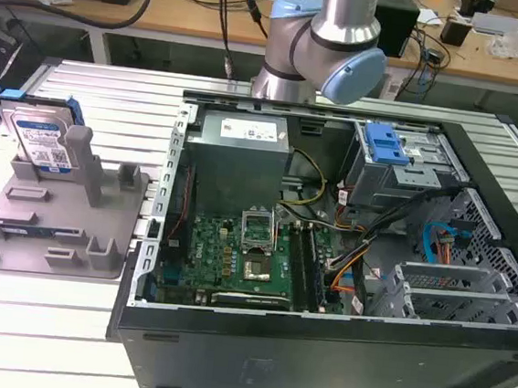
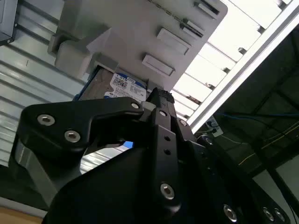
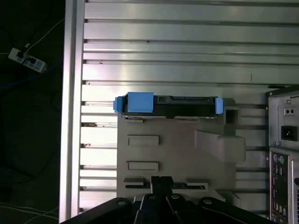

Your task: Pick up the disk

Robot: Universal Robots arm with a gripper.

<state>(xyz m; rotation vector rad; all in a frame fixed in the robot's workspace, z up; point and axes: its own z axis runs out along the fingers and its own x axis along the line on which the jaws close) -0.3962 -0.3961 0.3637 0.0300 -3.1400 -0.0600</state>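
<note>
The disk [image 1: 42, 141] stands upright on its edge at the far end of the grey fixture tray [image 1: 53, 234], at the exterior view's left. Its silver face carries a blue-and-white label, and a blue frame wraps its edges. In the first wrist view I look down on the disk's top edge [image 3: 170, 104] with its blue tab. My black gripper [image 3: 161, 181] hangs above the tray [image 3: 177, 140], apart from the disk and shut on nothing. In the second wrist view the labelled disk [image 2: 124, 85] shows just past the gripper [image 2: 161, 96].
An open computer case [image 1: 326, 256] with motherboard, cables and a blue-handled drive cage [image 1: 387, 147] takes up the middle and right of the slatted metal table [image 1: 112, 97]. The case's back panel [image 3: 285, 130] lies close beside the tray. A power strip [image 3: 28, 59] lies on the floor.
</note>
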